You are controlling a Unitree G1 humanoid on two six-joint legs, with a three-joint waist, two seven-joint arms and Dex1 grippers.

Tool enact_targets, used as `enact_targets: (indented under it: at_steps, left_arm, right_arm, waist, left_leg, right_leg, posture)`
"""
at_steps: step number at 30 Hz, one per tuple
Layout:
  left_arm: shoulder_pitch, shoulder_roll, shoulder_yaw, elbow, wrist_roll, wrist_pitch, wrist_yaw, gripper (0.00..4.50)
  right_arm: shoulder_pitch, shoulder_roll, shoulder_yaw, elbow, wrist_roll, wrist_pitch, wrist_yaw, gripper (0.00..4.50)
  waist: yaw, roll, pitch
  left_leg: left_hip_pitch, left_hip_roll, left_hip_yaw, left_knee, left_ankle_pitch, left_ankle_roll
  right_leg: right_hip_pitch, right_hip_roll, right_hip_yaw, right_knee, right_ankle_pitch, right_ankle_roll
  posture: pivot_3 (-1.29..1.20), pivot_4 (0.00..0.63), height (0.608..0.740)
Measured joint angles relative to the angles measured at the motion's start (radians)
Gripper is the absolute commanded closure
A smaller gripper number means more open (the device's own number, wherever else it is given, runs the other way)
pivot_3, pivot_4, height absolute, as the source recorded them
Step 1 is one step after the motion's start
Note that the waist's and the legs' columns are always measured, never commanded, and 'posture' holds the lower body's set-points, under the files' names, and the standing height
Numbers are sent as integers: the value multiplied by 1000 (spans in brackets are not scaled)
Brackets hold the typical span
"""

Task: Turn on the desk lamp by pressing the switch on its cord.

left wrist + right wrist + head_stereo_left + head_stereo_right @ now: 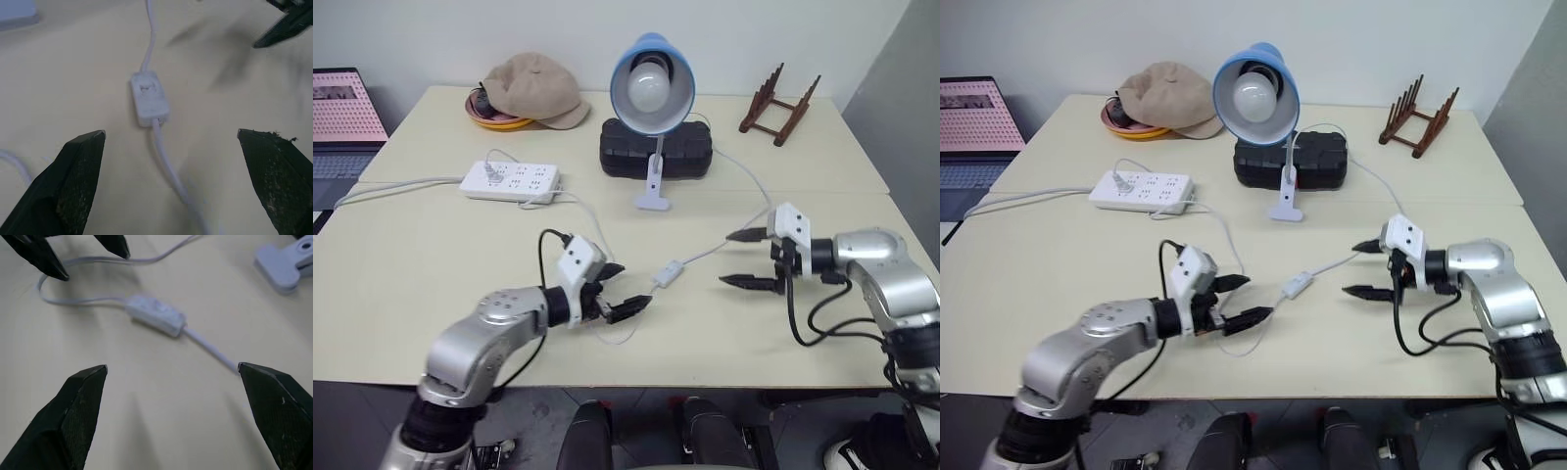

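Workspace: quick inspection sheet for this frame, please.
Surface: cream table, two tops butted together.
Job's things: desk lamp unlit, facing the camera; switch lies flat on the cord.
Clutter: tan cap on a yellow dish, black case, wooden rack.
Grippers: left hand and right hand open, flanking the switch, not touching it.
Cables: power strip with its grey lead.
Surroundings: laptop, white wall.
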Motion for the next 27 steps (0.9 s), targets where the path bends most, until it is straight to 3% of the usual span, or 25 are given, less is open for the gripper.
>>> enact_targets:
  at_steps: [5,8,12,22,27]
  left_arm:
    - [-53,-69,-48,156,80,-62,35,0]
    - [-98,-112,-85,272,121,-124,18,394]
    - [-143,-143,-85,365,137,-176,-28,1262]
    - [-136,-135,-88,375,153,-180,-95,3344]
    - [-113,-129,-88,352,159,-190,-100,3408]
  right_arm:
    - [90,3,-73,-142,45,105,-110,21]
    - [166,19,-120,-203,53,129,-179,0]
    - [262,34,-146,-258,64,169,-241,0]
    - [261,45,-191,-281,93,185,-320,0]
    - [243,42,-191,-278,95,186,-323,0]
  waist:
    - [-13,0,0]
    - [-7,0,-1]
    - [-2,1,-2]
    - [-5,1,-2]
    - [-5,1,-2]
  left_leg:
    - [3,0,1,2,2,3]
    - [3,0,1,2,3,5]
    - [1,-1,2,2,4,5]
    - [1,0,1,1,3,5]
    - [1,0,1,1,3,5]
  right_leg:
    - [1,1,2,-1,2,-5]
    - [2,1,1,0,2,-5]
    - [2,0,2,-2,2,-4]
    - [2,1,2,-2,5,0]
    - [2,1,1,-2,5,0]
  posture:
    - [0,150,740]
    - [0,150,740]
    - [0,150,740]
    - [0,150,740]
    - [0,150,740]
